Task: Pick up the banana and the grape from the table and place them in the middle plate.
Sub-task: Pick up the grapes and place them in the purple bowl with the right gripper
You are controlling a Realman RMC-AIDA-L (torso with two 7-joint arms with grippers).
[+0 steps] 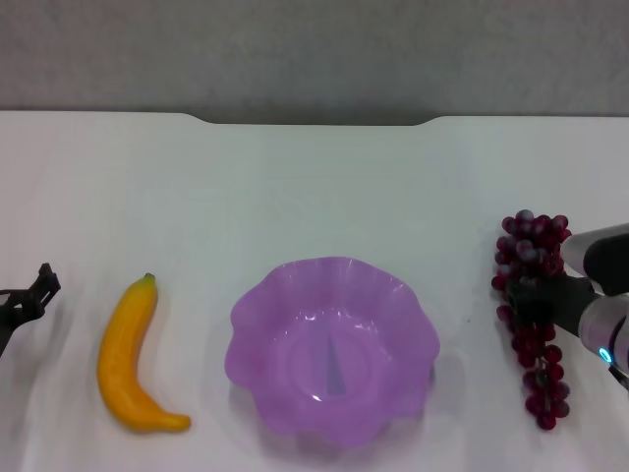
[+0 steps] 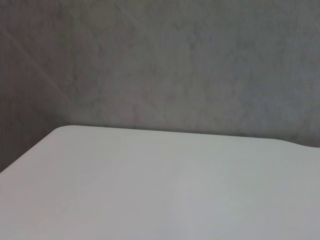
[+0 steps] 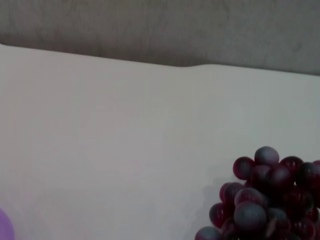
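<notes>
The banana (image 1: 130, 359) lies on the white table (image 1: 314, 187) at the left, its green stem tip pointing away from me. The purple scalloped middle plate (image 1: 257, 324) sits empty at the front centre. The grape bunch (image 1: 531, 246) is held above the table at the right, running front to back. My right gripper (image 1: 536, 300) reaches in from the right edge and grips the middle of the bunch. The right wrist view shows the bunch's far end (image 3: 262, 195) close below the camera. My left gripper (image 1: 29, 295) hangs at the far left edge, left of the banana and apart from it.
The table's far edge (image 1: 314, 120) has a shallow notch against the grey wall. The left wrist view shows only bare tabletop (image 2: 160, 190) and the wall. A sliver of the plate's rim (image 3: 4, 225) shows in the right wrist view.
</notes>
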